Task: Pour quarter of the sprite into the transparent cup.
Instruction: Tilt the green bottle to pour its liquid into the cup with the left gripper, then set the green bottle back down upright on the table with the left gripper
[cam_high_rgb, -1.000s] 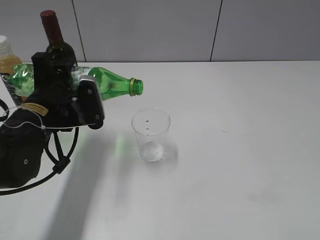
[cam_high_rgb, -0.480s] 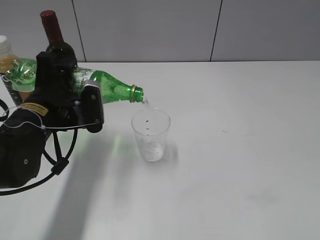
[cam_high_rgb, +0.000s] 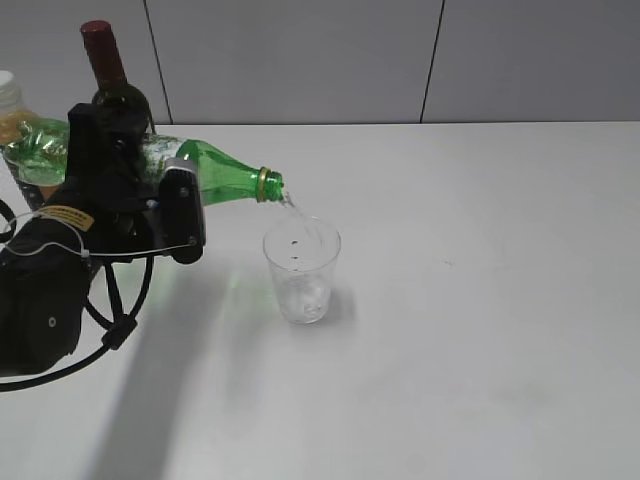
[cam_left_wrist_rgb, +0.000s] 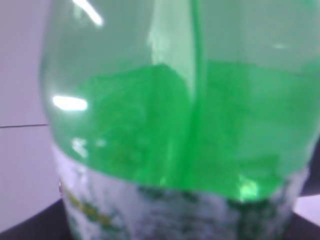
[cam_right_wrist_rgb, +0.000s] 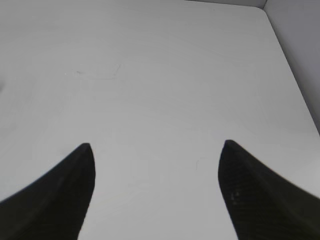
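Above the clear cup (cam_high_rgb: 302, 270), the left tool (cam_high_rgb: 150, 215) grips the tipped green bottle (cam_high_rgb: 215, 180), pouring; the right tool (cam_right_wrist_rgb: 155, 150) is spread wide over bare tabletop (cam_right_wrist_rgb: 165, 75).

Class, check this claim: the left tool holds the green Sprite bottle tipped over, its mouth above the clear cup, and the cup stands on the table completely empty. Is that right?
Not quite. The exterior view shows the transparent cup already holds some clear liquid at its bottom, with a thin stream falling from the Sprite bottle. The rest stands: the left tool holds it tipped, mouth above the cup.
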